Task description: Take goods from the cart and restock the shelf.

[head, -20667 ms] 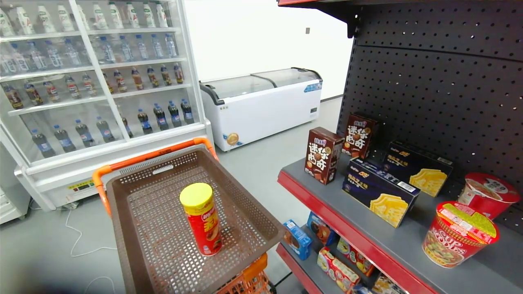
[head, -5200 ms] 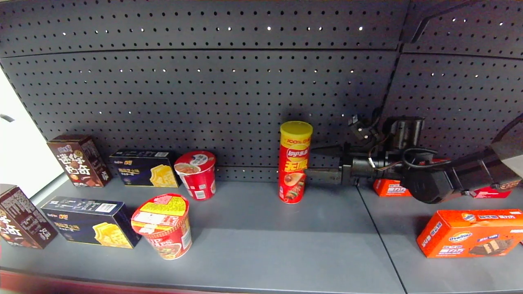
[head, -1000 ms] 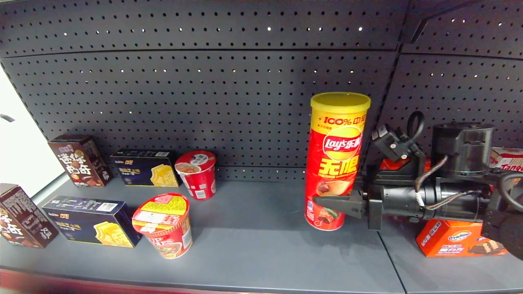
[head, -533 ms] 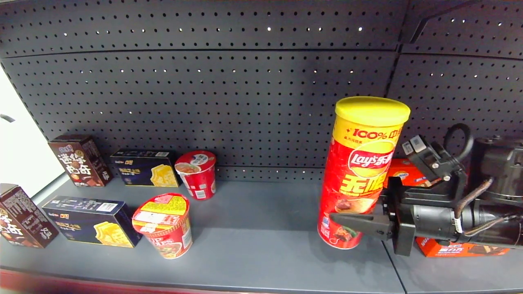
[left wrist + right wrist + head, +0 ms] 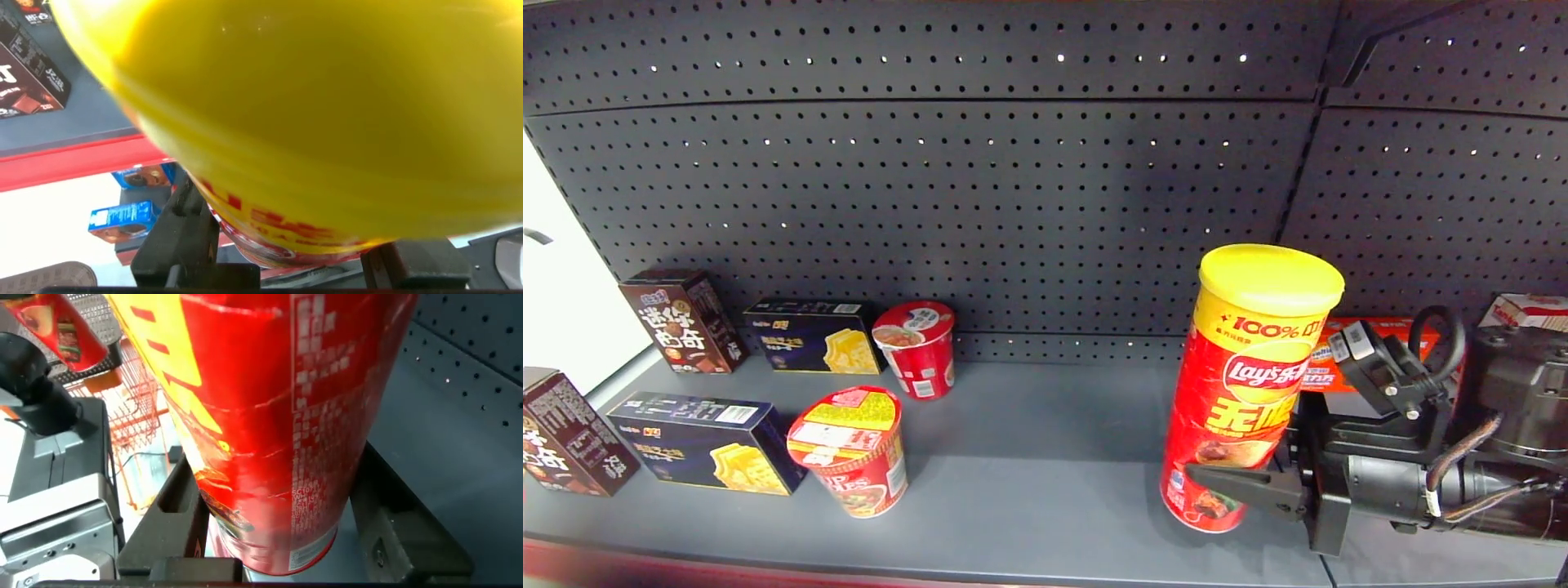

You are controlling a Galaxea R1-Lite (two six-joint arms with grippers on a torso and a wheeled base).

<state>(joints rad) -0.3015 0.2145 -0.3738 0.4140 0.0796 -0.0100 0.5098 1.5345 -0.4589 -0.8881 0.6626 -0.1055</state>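
Observation:
A tall red chips can (image 5: pixel 1250 392) with a yellow lid stands nearly upright over the front right part of the grey shelf (image 5: pixel 1045 457). My right gripper (image 5: pixel 1241 474) reaches in from the right and is shut on the can's lower body. The can's base is close to the shelf surface, and I cannot tell whether it touches. In the right wrist view the red can (image 5: pixel 286 416) sits between the right gripper (image 5: pixel 278 523) fingers. In the left wrist view a second chips can (image 5: pixel 310 106) looms lid-first, with my left gripper (image 5: pixel 286 253) shut on it beside the shelf's red edge (image 5: pixel 73 159).
Two cup noodles (image 5: pixel 849 449) (image 5: pixel 919 347), two dark blue boxes (image 5: pixel 707 445) (image 5: pixel 813 335) and two brown boxes (image 5: pixel 678 318) (image 5: pixel 564 441) fill the shelf's left half. An orange box (image 5: pixel 1339 351) lies behind my right arm. A pegboard wall (image 5: pixel 1013 204) backs the shelf. The shelf's middle has free room.
My right gripper has carried the chips can toward the shelf's front and to the right, then lowered it. The other goods have stayed put.

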